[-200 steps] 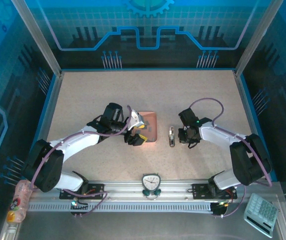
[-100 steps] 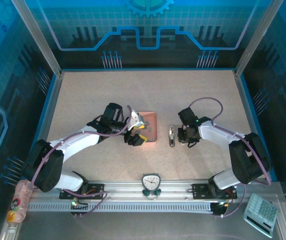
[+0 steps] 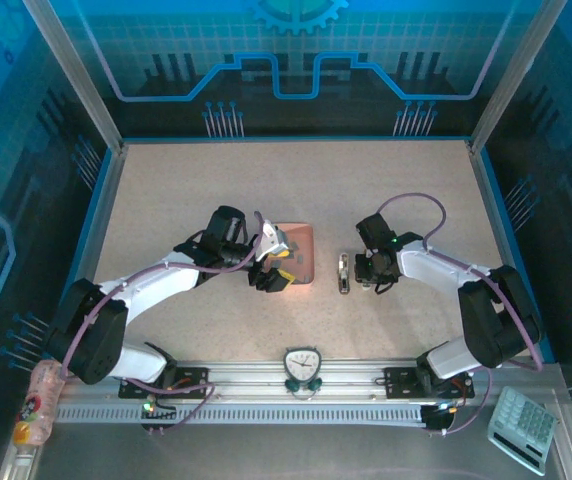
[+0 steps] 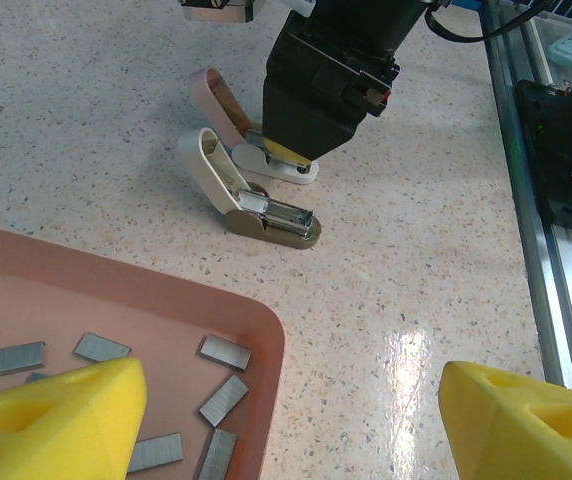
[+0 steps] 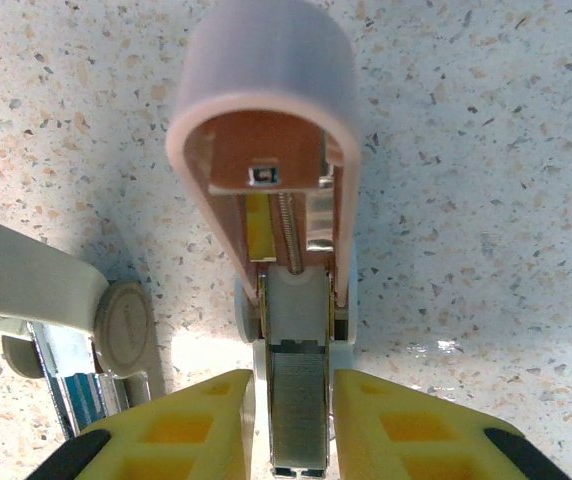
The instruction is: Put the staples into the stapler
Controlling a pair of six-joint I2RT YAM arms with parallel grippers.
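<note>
On the surface [image 3: 286, 190], the tray [image 3: 304, 240] lies left of centre, with staples [image 4: 224, 352] scattered in it. Right of the tray lies the left stapler [image 4: 266, 210]. Just beyond it, the right stapler [image 5: 266, 110] sits between the right gripper's [image 5: 294, 420] jaws. The left gripper [image 3: 269, 278] hangs over the tray's near edge.

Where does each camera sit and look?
Top external: above and behind, looking down on the table; both arms show.
Left wrist: on left arm, facing over the pink tray toward the white stapler and pink stapler; fingertips show.
Right wrist: on right arm, looking down at the pink stapler between its fingers.
Shared: both wrist views show both staplers.
</note>
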